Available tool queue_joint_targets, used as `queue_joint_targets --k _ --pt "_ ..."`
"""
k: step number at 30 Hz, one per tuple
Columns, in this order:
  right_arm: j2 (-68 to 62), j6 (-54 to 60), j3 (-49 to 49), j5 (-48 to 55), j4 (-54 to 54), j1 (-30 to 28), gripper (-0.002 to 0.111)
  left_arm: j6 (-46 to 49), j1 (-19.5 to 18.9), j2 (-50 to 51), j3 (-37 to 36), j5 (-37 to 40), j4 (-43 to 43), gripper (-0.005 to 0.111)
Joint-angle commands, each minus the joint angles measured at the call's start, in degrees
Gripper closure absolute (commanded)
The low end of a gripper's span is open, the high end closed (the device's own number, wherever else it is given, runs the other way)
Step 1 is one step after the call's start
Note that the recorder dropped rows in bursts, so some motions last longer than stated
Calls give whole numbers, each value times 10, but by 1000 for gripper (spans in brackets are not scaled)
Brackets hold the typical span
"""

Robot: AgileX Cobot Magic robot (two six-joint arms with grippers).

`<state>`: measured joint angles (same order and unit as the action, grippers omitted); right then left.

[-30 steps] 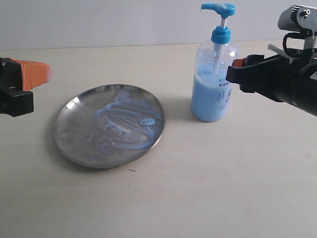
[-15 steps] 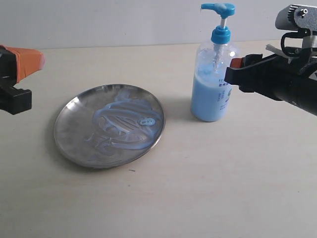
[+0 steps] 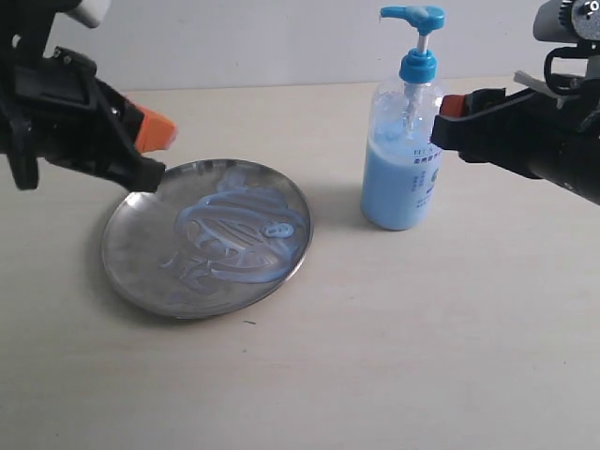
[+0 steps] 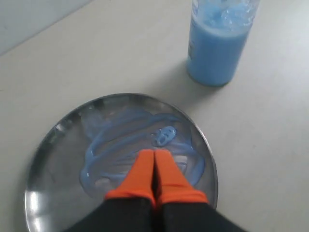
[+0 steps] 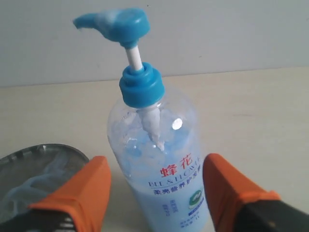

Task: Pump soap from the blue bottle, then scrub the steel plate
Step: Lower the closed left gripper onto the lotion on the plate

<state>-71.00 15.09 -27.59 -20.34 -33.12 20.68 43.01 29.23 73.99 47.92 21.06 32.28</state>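
Note:
The steel plate [image 3: 131, 253] lies left of centre, streaked with pale blue soap [image 3: 239, 234]. My left gripper [image 3: 157, 131] is shut with nothing in it and hangs over the plate's far-left rim. In the left wrist view its orange fingertips [image 4: 145, 162] press together above the soap [image 4: 120, 137] on the plate [image 4: 53, 159]. The blue bottle [image 3: 403, 169] stands upright to the right of the plate. My right gripper [image 3: 450, 108] is open at the bottle's right side. In the right wrist view its fingers [image 5: 84, 191] flank the bottle [image 5: 159, 159] with gaps on both sides.
The pale table top [image 3: 394, 356] carries only the plate and the bottle. A light wall [image 3: 281, 37] runs along the far edge. The bottle's pump head [image 3: 412, 16] is raised, its spout pointing left.
My left gripper has swung in from the far left edge to above the plate's far-left rim. The right gripper, plate and bottle have hardly moved.

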Motion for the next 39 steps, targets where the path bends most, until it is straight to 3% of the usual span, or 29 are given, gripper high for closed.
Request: queue_joint_targets --k 1,6,13,18,24,39 --pt "33 13 3 -10 7 0 52 3 -1 45 52 -20 -2 107" --pt "48 18 3 17 7 0 52 -19 -1 59 63 -58 7 107" --pt "58 32 3 31 7 0 52 9 6 112 63 -48 24 107" --pt "119 32 3 35 7 0 52 20 8 196 128 5 17 107" --pt "182 32 3 111 7 0 52 11 8 320 256 97 -33 107" --pt "244 32 3 169 7 0 54 -60 22 448 393 210 -123 107"
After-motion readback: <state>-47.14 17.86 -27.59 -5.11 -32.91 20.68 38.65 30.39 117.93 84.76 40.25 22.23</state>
